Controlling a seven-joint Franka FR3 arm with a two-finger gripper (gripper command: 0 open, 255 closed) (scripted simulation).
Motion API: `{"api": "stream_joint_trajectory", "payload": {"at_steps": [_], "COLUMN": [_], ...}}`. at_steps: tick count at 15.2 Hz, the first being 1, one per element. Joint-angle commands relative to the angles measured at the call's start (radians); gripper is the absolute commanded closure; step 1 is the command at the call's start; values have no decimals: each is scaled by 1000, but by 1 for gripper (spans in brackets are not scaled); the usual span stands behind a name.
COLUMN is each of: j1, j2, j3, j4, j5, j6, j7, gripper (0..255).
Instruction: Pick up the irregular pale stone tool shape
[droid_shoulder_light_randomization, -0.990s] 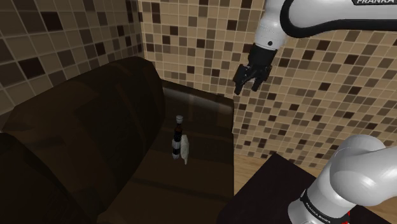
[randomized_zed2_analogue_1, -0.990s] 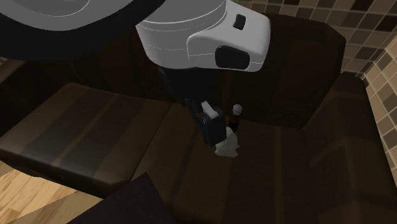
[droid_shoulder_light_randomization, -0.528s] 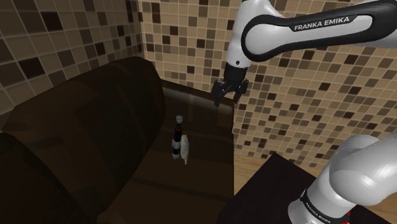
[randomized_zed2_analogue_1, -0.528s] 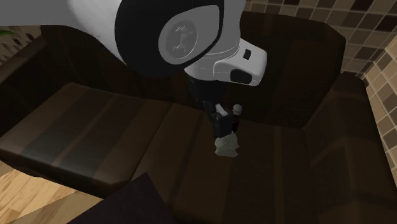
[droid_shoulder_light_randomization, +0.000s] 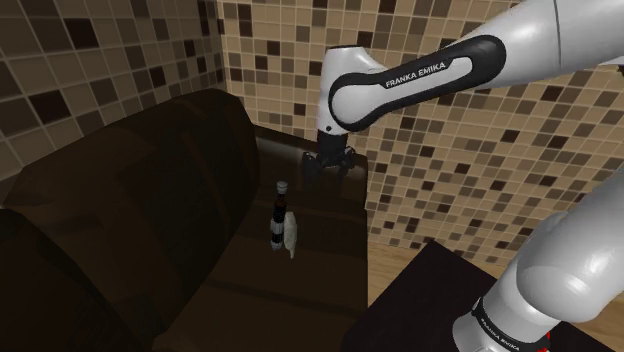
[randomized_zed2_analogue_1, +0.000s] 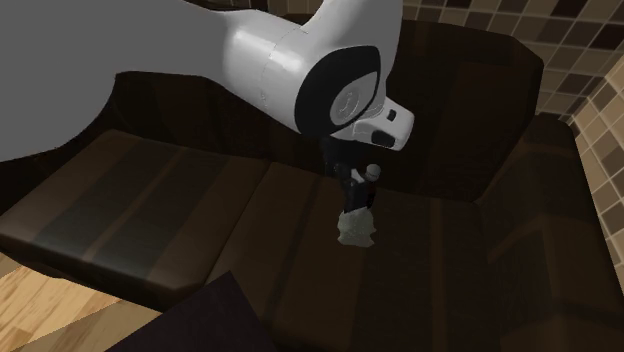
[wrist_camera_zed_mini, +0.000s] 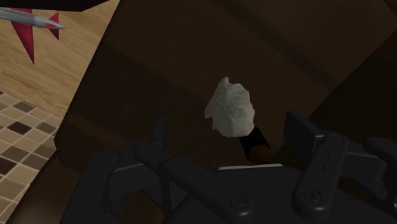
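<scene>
Probably rigid, light, lumpy, slip-prone; best pinched across narrower middle of pale stone (wrist_camera_zed_mini: 230, 108), clear of bottle (droid_shoulder_light_randomization: 279, 222) just beside, with tool (droid_shoulder_light_randomization: 325, 168) spread and empty.

Stone tool (wrist_camera_zed_mini: 230, 108): pale grey-white, rough and lumpy with uneven facets, matt, no shine.
Sofa (droid_shoulder_light_randomization: 150, 200): dark brown, smooth, leather-like, with a soft sheen in broad streaks along the seat cushions.
Bottle (droid_shoulder_light_randomization: 277, 222), at 10 o'clock of the stone in the shoulder view: dark body with white bands, smooth; material not discernible.
Gripper (droid_shoulder_light_randomization: 325, 168): black, smooth, matt, plastic-looking casing.
Arm (droid_shoulder_light_randomization: 400, 85): white shell, smooth, slightly glossy, with dark joint bands.
Wall (droid_shoulder_light_randomization: 470, 150), at 3 o'clock of the sofa: small square mosaic tiles in beige and brown, flat finish.
Floor (wrist_camera_zed_mini: 70, 70): light wood planks with visible grain.
Stand (droid_shoulder_light_randomization: 420, 310): very dark, plain, matt top.
</scene>
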Motion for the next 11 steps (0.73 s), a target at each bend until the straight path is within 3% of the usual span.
{"api": "stream_joint_trajectory", "payload": {"at_steps": [1,11], "j1": [-3,35], "j2": [78,491], "j3": [10,10], "j4": [35,274], "j5": [-18,-127], "j6": [24,94], "j7": [37,225], "gripper": [0,0]}}
